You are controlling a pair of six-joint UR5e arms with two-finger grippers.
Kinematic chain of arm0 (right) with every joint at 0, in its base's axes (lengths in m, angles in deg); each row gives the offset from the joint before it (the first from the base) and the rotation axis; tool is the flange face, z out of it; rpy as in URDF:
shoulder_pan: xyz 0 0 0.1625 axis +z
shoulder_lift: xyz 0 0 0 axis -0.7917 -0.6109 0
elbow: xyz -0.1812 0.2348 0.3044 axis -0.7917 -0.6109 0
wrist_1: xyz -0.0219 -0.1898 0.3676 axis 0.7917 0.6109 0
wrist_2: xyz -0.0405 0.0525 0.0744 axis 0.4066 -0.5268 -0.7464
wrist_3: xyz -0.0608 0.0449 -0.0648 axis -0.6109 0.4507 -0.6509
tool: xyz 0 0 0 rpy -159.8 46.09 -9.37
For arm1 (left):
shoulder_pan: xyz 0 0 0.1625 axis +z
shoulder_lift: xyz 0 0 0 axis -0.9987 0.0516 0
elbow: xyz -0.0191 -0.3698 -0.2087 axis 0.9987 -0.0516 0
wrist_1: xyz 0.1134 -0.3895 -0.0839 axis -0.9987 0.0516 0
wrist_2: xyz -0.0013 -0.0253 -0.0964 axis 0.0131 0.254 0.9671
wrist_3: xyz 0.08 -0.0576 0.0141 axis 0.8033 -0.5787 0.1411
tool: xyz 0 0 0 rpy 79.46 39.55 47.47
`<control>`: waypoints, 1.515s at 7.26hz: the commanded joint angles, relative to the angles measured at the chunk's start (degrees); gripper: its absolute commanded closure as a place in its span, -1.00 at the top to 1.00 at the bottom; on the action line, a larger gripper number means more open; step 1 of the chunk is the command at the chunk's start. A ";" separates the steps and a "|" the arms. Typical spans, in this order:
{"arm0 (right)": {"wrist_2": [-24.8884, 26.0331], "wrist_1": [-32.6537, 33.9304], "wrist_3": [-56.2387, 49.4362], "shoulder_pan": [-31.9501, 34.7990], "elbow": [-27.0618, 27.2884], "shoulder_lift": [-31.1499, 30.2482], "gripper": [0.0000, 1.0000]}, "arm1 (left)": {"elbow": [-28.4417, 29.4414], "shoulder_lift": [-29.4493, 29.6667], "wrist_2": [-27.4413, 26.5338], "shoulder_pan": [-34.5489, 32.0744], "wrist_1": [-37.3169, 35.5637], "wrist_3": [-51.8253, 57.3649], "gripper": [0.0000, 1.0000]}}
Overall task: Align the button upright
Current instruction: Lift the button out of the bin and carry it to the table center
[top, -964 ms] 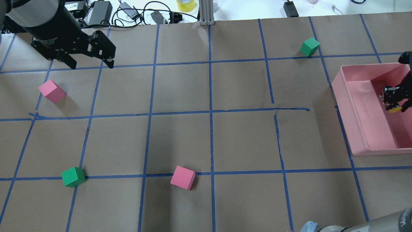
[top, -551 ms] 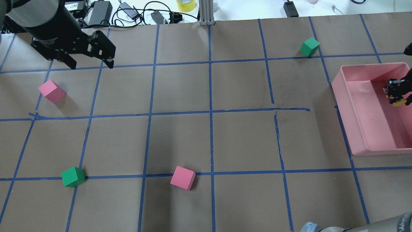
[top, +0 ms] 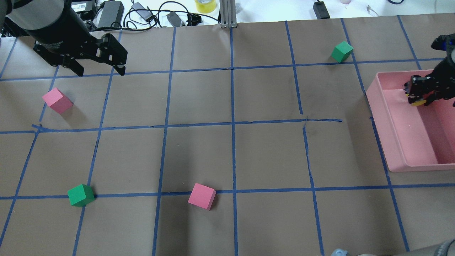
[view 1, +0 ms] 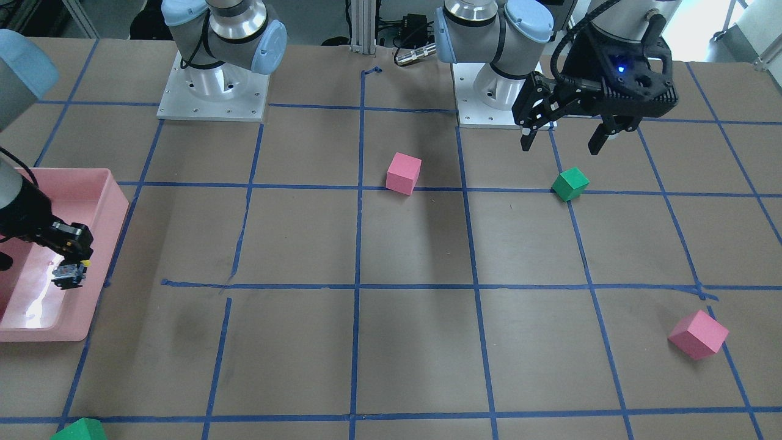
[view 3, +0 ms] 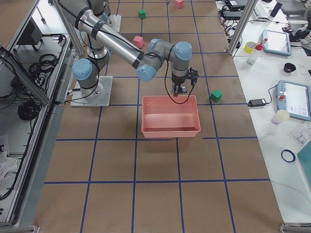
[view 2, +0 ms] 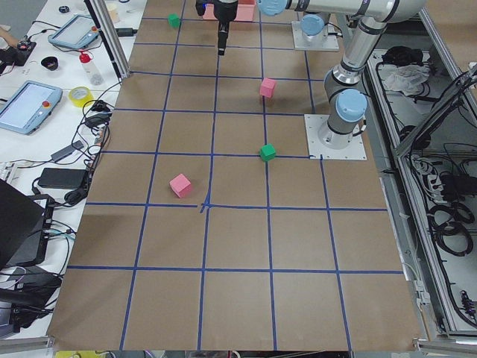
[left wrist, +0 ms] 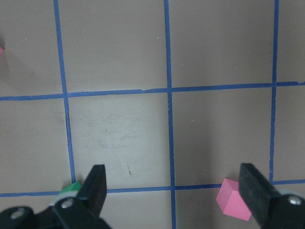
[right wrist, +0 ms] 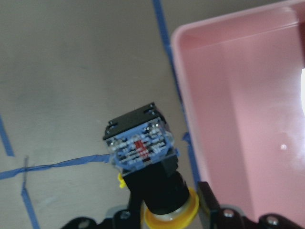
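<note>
Brown paper [top: 199,156] covers the bench, with a blue tape grid [top: 233,106] on it. Pink bin [top: 385,131] sits at the right end, about mid-depth. Far green cube [top: 342,51] is near the far edge towards the right end, apart from the bin. Left pink cube [top: 57,100] is by the left end, turned off-square to the grid. Near green cube [top: 81,195] is towards the near-left corner, on a tape line. Middle pink cube [top: 202,196] is mid-length in the near half, touching the same line. Past the far edge: yellow tape roll [top: 205,5], power brick [top: 111,13], aluminium post [top: 227,13].
</note>
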 commanded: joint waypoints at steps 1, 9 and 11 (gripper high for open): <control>1.00 0.15 12.23 14.27 -3.46 3.78 -1.00 | 0.08 -0.12 -0.18 0.00 0.01 0.00 1.00; -8.67 0.41 30.01 35.67 -20.87 23.40 -1.00 | -0.10 -0.12 0.00 0.00 0.01 0.00 1.00; -14.72 0.50 32.30 35.86 -21.41 25.17 -1.00 | -0.01 -0.12 0.00 0.00 0.01 0.00 1.00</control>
